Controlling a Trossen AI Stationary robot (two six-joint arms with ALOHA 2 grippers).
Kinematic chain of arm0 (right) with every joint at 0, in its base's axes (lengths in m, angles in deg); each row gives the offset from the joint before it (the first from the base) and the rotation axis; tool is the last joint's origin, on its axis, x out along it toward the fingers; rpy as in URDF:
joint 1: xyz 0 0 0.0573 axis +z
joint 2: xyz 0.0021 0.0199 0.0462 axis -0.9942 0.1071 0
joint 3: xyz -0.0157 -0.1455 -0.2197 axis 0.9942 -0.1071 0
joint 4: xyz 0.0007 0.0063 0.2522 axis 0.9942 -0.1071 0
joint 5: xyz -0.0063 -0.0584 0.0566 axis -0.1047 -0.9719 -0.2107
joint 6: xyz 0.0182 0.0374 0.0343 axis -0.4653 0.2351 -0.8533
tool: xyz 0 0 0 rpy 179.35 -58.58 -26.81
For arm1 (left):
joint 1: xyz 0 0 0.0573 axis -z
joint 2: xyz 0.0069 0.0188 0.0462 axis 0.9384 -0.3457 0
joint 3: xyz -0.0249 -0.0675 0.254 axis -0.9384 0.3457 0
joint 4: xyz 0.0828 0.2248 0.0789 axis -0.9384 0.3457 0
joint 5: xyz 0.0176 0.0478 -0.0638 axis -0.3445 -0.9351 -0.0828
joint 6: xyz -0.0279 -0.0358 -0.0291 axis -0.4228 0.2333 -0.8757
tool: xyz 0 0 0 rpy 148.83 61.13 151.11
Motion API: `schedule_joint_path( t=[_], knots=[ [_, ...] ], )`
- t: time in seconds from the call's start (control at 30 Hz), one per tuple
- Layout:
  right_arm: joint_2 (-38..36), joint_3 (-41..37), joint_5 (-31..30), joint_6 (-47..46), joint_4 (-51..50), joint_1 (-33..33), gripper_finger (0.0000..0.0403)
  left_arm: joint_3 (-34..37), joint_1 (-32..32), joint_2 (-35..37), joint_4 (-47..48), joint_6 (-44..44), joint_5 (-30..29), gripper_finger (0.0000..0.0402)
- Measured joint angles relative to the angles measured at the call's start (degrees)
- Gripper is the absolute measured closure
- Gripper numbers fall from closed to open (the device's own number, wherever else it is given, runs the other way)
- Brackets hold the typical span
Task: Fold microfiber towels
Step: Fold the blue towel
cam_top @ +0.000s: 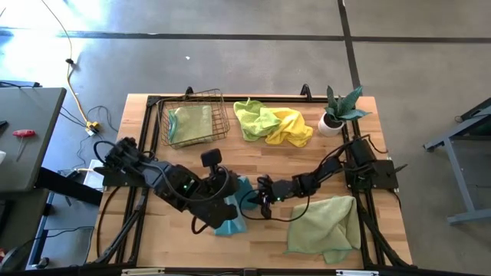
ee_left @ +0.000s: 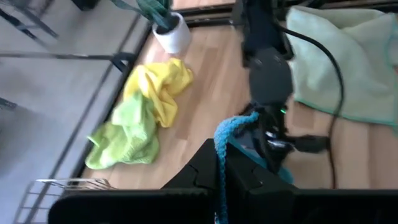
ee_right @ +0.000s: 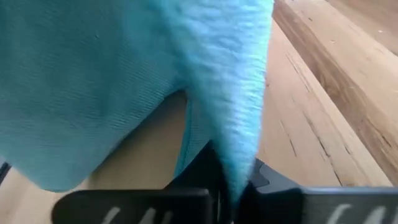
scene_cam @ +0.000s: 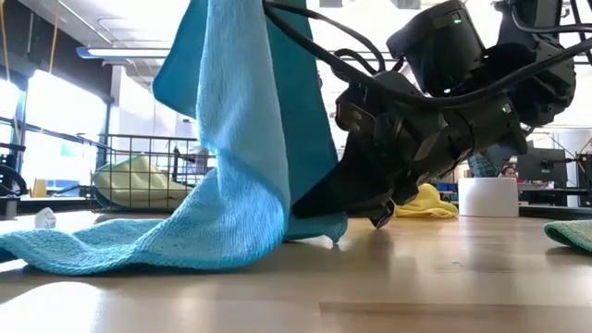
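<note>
Five towels in view. One blue towel (cam_top: 232, 218) near the front middle of the table (cam_top: 261, 157), one pale green towel (cam_top: 326, 226) flat at the front right, one lime towel (cam_top: 253, 120) and one yellow towel (cam_top: 291, 126) bunched together and touching at the back, one pale green towel in the basket (cam_top: 188, 123). One wire basket (cam_top: 195, 116) at back left, one potted plant (cam_top: 337, 111) at back right.

My left gripper (ee_left: 221, 177) is pinched tight on an edge of the blue towel, which rises between its fingers; in the low view the cloth hangs up off the wood and trails down onto the table to one side. My right gripper (ee_right: 233, 186) is closed on the same blue towel at a lower fold, cloth draped right over its fingers. Both my grippers sit close together near the front middle, the blue towel between them. The flat pale green towel lies just beside my right arm, apart from the blue one.
</note>
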Motion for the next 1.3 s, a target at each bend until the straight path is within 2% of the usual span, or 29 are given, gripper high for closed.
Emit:
schedule_joint_path(
  t=[0.1, 0.2, 0.43, 0.57, 0.63, 0.83, 0.93, 1.0, 1.13, 1.23, 1.3],
  knots=[
    [-1.69, 0.04, 2.79, -0.13, -4.53, -0.30, 0.0397, 0.00, 1.16, 0.00, 2.72, -3.35, 2.93, 0.0401],
    [-5.92, -0.24, 3.49, 1.02, -14.35, -0.11, 0.0399, 0.25, 2.67, -0.07, 6.08, -8.83, 5.06, 0.0401],
    [-21.67, -0.24, -0.09, 4.41, -42.71, 0.26, 0.0402, 4.34, 6.25, -0.17, 8.61, -17.71, 5.80, 0.0401],
    [-30.81, -0.24, -1.36, 4.20, -54.22, 0.26, 0.0402, 9.78, 6.86, -0.17, 5.10, -19.98, 5.13, 0.0401],
    [-34.98, -0.24, -1.32, 3.25, -58.68, 0.26, 0.0402, 13.11, 6.79, -0.35, 2.87, -20.92, 2.44, 0.0401],
    [-44.96, -0.12, 2.28, 1.79, -66.24, 0.26, 0.0403, 21.74, 5.82, -0.33, -4.00, -22.56, -11.13, 0.0401],
    [-48.15, 2.80, 3.06, 1.61, -74.20, 0.26, 0.0403, 24.52, 5.07, -0.26, -5.69, -23.80, -17.37, 0.0401],
    [-48.97, 6.59, 1.96, 1.62, -81.77, 0.36, 0.0403, 25.71, 4.62, -0.28, -5.75, -25.50, -21.79, 0.0401],
    [-48.33, 14.75, -4.11, 2.40, -97.91, 0.37, 0.0403, 26.05, 4.09, -0.26, -5.62, -28.27, -30.29, 0.0401],
    [-47.84, 19.58, -7.29, 2.07, -107.92, 0.36, 0.0403, 26.05, 3.47, -0.26, -5.37, -28.23, -32.69, 0.0401],
    [-47.71, 22.38, -7.92, 2.12, -113.40, 0.28, 0.0403, 26.05, 2.38, -0.22, -4.60, -27.09, -31.96, 0.0401]
  ],
)
